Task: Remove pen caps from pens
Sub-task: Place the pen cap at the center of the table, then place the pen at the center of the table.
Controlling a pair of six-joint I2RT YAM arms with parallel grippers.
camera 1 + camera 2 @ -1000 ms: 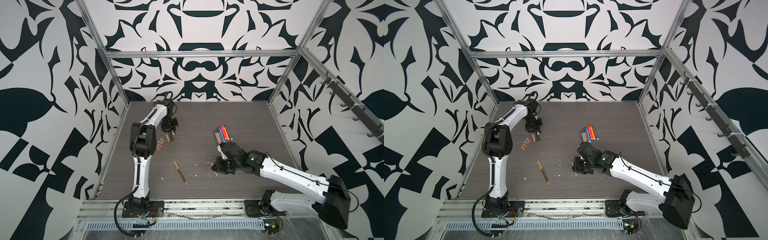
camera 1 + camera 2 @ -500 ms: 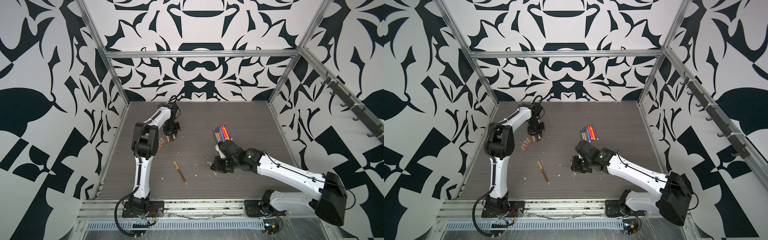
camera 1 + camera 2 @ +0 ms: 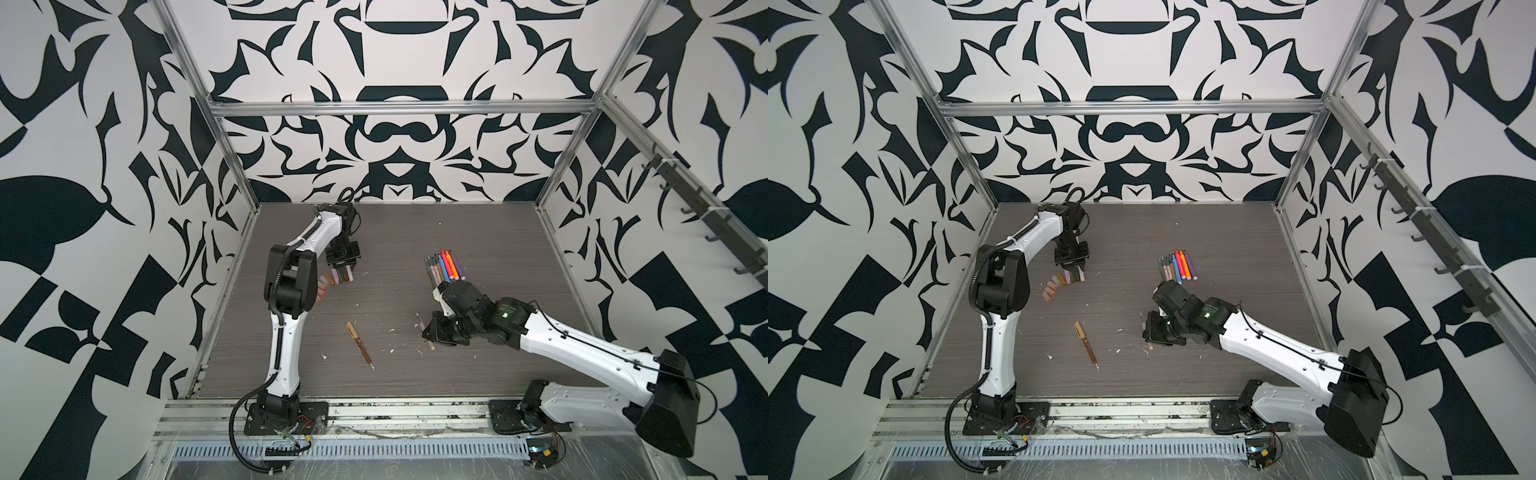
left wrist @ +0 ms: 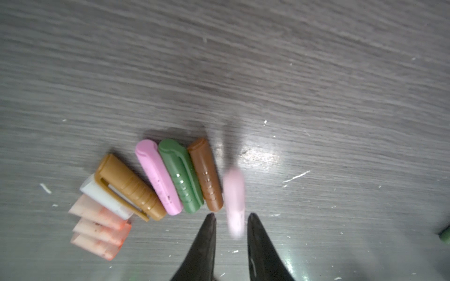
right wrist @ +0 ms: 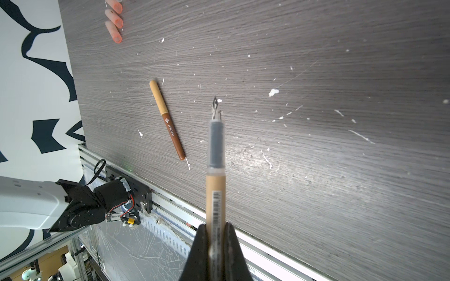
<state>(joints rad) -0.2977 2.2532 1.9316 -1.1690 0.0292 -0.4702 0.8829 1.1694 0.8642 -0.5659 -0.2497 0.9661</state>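
Observation:
My left gripper (image 4: 231, 215) (image 3: 343, 262) hovers open over the end of a row of pen caps (image 3: 337, 276) (image 3: 1065, 279). A blurred pale pink cap (image 4: 234, 194) lies loose between and beyond its tips, beside the brown cap (image 4: 205, 175). Green (image 4: 181, 176), pink (image 4: 158, 177), tan (image 4: 129, 187), white and salmon caps continue the row. My right gripper (image 5: 216, 225) (image 3: 430, 332) is shut on an uncapped tan pen (image 5: 215, 170) with a grey nib section, held above the table. A brown pen with a tan cap (image 3: 358, 341) (image 5: 168, 120) lies at front centre.
A bundle of several coloured pens (image 3: 444, 269) (image 3: 1177, 268) lies side by side behind the right wrist. White flecks dot the dark wood table (image 3: 415, 232). A metal rail (image 3: 374, 419) runs along the front edge, and patterned walls enclose the other sides.
The left jaws have parted and let go of the pale pink cap at the end of the row. The right arm has shifted slightly left, still holding the tan pen.

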